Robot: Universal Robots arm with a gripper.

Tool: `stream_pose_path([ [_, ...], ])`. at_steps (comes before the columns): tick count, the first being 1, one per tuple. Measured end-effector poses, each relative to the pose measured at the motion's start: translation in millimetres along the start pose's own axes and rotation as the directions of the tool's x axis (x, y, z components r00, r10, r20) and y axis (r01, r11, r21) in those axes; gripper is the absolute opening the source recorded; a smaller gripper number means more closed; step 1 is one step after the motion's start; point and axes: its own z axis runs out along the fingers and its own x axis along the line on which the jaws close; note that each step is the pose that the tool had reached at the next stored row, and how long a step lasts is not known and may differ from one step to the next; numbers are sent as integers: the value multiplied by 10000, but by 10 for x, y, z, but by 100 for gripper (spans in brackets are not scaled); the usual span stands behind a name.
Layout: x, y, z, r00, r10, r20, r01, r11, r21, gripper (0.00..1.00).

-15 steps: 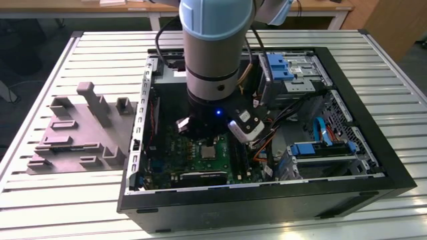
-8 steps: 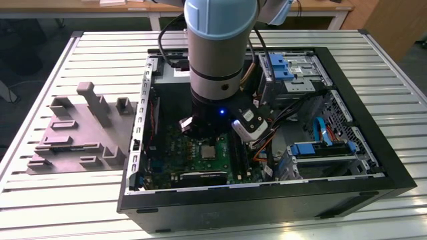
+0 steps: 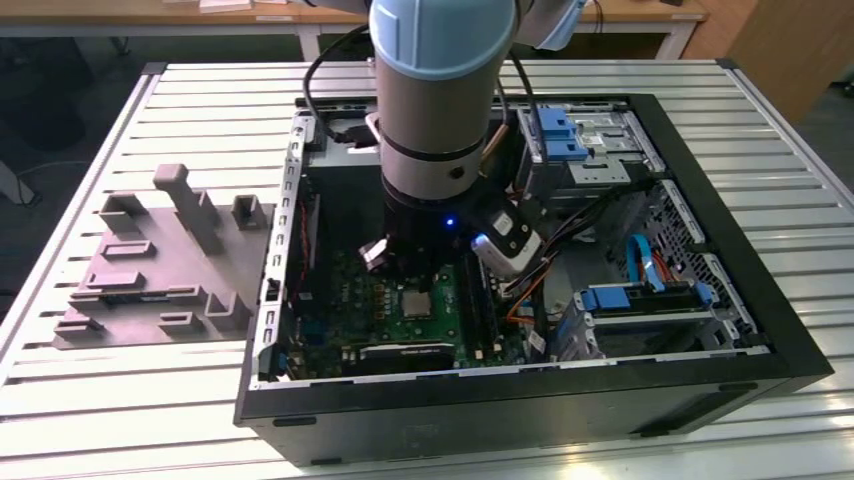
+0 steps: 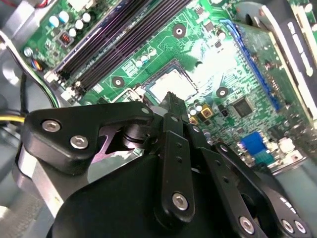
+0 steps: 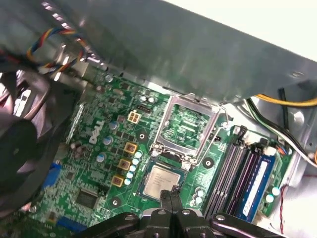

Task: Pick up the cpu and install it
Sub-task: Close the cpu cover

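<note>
CPU seated in socket, hand closed above it

CPU [image 5: 162,179], small flat silver-grey square chip: lies in its socket on the green motherboard [image 5: 99,163], beside the raised metal socket bracket [image 5: 187,126]. Black hand [image 5: 173,196]: fingertips pressed together, holding nothing, poised just over the chip's edge. Risk, judged: any sideways nudge from the fingertips could shift the chip and bend socket pins.

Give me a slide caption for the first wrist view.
Gripper poised just above the cpu lying in its motherboard socket, the hinged socket bracket flipped open beside it.
</note>
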Motion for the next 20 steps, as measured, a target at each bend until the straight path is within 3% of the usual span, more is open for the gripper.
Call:
stream_pose_path([
  [4, 0, 0, 2, 9973, -727, -23, 727, 9974, 0, 11],
  [12, 0, 0, 7, 9758, -2187, -69, 2187, 9758, -4, 11],
  [20, 0, 0, 7, 9748, -2229, -69, 2229, 9748, -5, 11],
])
